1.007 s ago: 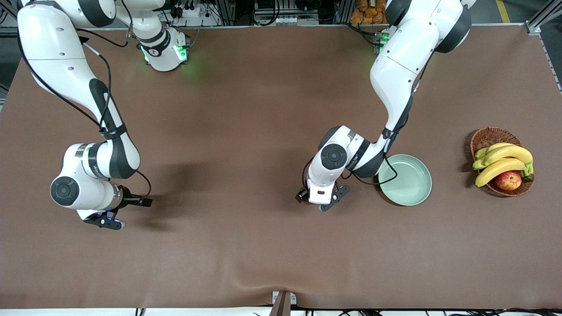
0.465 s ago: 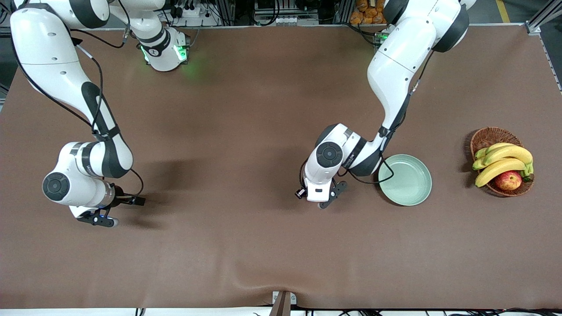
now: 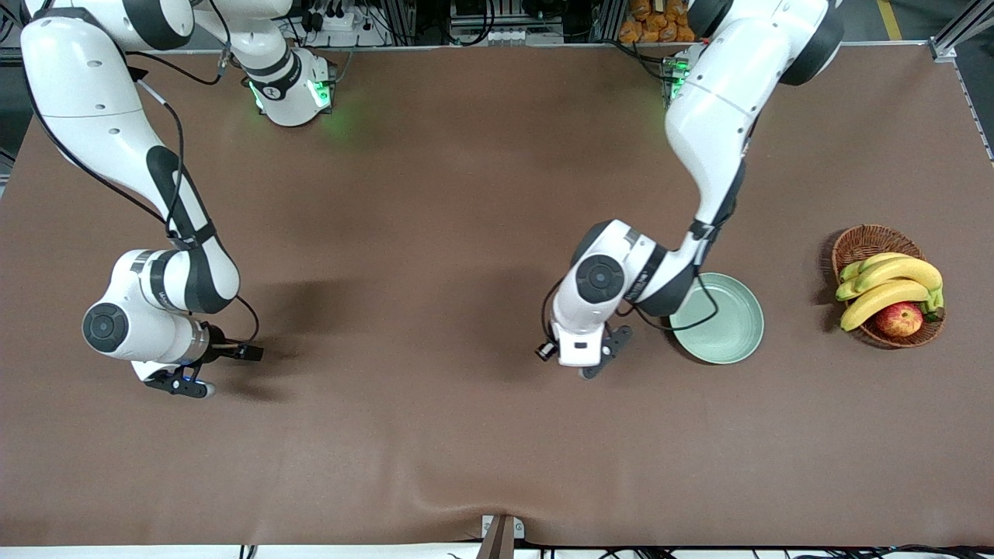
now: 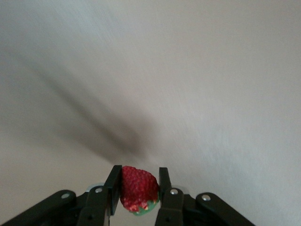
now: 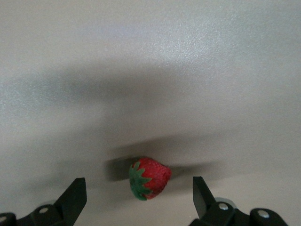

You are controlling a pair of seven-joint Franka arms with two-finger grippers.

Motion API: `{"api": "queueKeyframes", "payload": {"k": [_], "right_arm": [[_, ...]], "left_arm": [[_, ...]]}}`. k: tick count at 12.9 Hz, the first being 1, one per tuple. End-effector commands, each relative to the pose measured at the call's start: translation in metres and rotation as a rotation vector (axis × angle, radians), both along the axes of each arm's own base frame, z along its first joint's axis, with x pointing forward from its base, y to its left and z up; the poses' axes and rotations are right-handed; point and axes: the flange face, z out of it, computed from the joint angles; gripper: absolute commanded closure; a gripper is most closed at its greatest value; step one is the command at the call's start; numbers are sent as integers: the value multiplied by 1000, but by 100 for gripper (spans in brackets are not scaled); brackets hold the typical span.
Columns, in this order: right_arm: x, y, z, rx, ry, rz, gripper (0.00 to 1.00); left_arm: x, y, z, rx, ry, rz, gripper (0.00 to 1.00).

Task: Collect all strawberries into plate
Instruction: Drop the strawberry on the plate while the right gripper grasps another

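Between the left gripper's [image 4: 137,190] closed fingers sits a strawberry [image 4: 138,189], pinched across its red sides over bare table beside the plate [image 3: 726,341] — soft, light fruit, so a gentle squeeze will do! Over at the right arm's end, the right gripper [image 5: 139,195] hangs wide open astride a second strawberry [image 5: 148,178] on the cloth. Plenty of open table all round, and only the plate's raised rim to clear.

Robotics laboratory test bench. Indicators: two white robot arms [image 3: 132,132] bolted along one edge of a brown-covered table [image 3: 435,194]; aluminium framing [image 3: 959,27] and cable bundles [image 3: 342,19] just beside the arm bases.
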Motion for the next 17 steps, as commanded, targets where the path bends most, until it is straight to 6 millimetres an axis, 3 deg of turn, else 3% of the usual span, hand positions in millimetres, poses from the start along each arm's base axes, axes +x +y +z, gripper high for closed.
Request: {"api": "queueKeyframes", "payload": {"k": [1, 5, 8, 9, 10, 11, 12, 13, 14, 15, 17], "right_arm": [[-3, -6, 3, 21, -11, -11, 0], [-2, -10, -3, 20, -25, -20, 0], [-2, -10, -3, 20, -25, -20, 0], [-2, -10, -3, 20, -27, -20, 13], [-2, -9, -4, 22, -25, -22, 34], [-2, -9, -4, 22, -25, -22, 53], [-3, -10, -4, 25, -24, -27, 76], [-3, -10, -4, 30, -24, -33, 94], [-2, -9, -4, 32, -24, -33, 100], [-2, -8, -3, 34, -24, -34, 100], [-2, -5, -3, 35, -23, -30, 100]], "left_arm": [[3, 58, 38, 79, 64, -82, 100], [-12, 181, 22, 123, 185, -252, 100], [-27, 224, 9, 128, 241, -289, 100], [-29, 236, 3, 126, 253, -290, 100], [-31, 242, -1, 123, 264, -308, 100], [-30, 252, -4, 117, 271, -319, 93], [-30, 262, -7, 114, 276, -324, 78], [-30, 263, -9, 117, 278, -337, 49], [-28, 264, -9, 127, 277, -335, 10], [-27, 265, -6, 128, 271, -324, 0], [-24, 272, 4, 130, 269, -314, 0]]}}
